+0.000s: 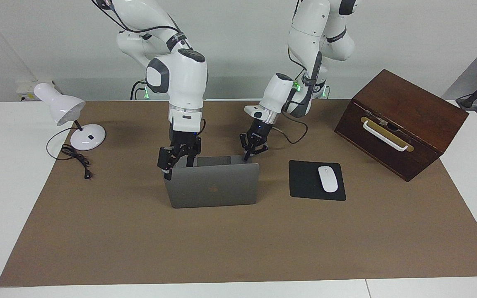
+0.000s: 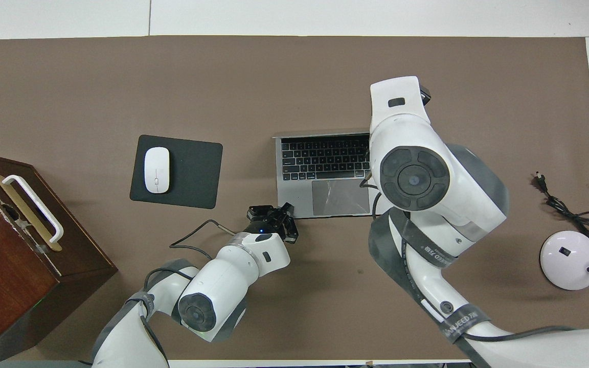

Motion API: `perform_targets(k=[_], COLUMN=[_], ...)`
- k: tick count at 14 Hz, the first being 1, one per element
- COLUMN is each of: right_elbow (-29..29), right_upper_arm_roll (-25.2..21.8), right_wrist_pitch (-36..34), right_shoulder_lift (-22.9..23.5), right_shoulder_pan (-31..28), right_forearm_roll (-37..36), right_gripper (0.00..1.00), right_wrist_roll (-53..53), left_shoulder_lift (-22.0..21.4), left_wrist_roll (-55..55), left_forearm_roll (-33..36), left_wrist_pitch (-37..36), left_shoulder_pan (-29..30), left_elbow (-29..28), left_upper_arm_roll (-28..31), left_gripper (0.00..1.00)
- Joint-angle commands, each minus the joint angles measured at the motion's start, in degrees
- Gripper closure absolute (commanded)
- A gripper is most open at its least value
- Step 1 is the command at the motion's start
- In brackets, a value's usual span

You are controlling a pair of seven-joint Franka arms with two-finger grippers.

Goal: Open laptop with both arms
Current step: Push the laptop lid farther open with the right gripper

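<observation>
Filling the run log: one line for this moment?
laptop: lid open | right gripper: on lid corner | left gripper: shut, at base corner
</observation>
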Motion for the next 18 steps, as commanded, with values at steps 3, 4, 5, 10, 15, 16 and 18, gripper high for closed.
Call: perform_targets(k=[3, 4, 5, 10, 15, 16, 18], right_elbow=[4.2, 4.2, 4.3, 7.1, 10.3, 10.5, 11.0], right_upper_arm_roll=[-0.3, -0.3, -0.3, -0.9, -0.9, -0.9, -0.9], right_wrist_pitch=[0.0, 0.6, 1.2, 1.6, 1.6, 1.6, 1.7], right_shoulder_lift=[4.2, 4.7, 5.3, 7.0, 9.8, 10.1, 10.8], right_shoulder_pan=[0.1, 0.1, 0.1, 0.1, 0.1, 0.1, 0.1], right_forearm_roll=[0.9, 0.9, 0.9, 0.8, 0.7, 0.7, 0.8], right_gripper=[0.00, 0.00, 0.00, 0.00, 0.00, 0.00, 0.00], right_wrist_roll=[-2.2, -2.1, -2.0, -2.3, -2.4, -2.4, -2.3], left_shoulder_lift=[3.3, 3.3, 3.3, 3.3, 3.3, 3.3, 3.3], left_wrist_roll=[1.1, 1.1, 1.1, 1.1, 1.1, 1.1, 1.1], left_forearm_roll=[0.3, 0.3, 0.3, 0.3, 0.3, 0.3, 0.3], left_wrist_pitch=[0.5, 0.5, 0.5, 0.5, 0.5, 0.5, 0.5], left_shoulder_pan=[-0.2, -0.2, -0.2, -0.2, -0.2, -0.2, -0.2], left_elbow=[1.1, 1.1, 1.1, 1.1, 1.1, 1.1, 1.1], left_upper_arm_roll=[1.4, 1.4, 1.4, 1.4, 1.4, 1.4, 1.4], left_gripper=[1.00, 1.00, 1.00, 1.00, 1.00, 1.00, 1.00])
